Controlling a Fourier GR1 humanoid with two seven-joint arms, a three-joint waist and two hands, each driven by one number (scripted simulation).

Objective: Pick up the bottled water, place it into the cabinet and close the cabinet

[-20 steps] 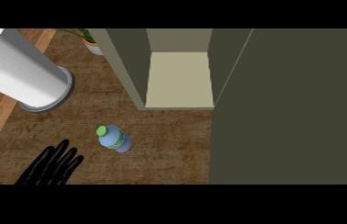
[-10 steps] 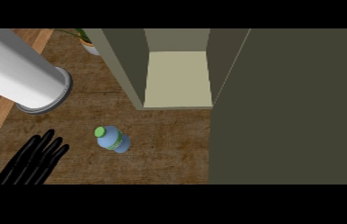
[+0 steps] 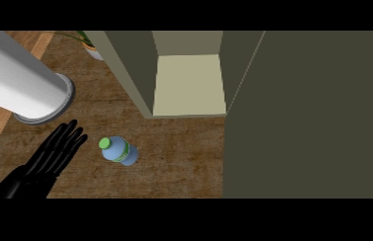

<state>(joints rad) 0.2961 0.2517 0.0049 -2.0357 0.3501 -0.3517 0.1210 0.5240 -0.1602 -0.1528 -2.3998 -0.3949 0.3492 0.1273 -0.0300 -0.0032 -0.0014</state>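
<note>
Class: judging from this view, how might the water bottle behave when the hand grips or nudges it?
The water bottle stands upright and narrow, so a sideways nudge from the left hand could tip it. Being round, it would likely roll once down.

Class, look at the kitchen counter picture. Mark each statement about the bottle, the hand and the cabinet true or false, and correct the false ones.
1. The water bottle stands on the counter with a green cap. True.
2. The left hand is curled round the bottle. False: its fingers are straight and it lies to the left of the bottle, holding nothing.
3. The cabinet is open, showing a pale shelf. True.
4. The bottle is already inside the cabinet. False: it is on the counter in front of the cabinet, nearer the robot.
5. The right hand is pushing the cabinet door. False: no right hand shows in the picture.
</note>
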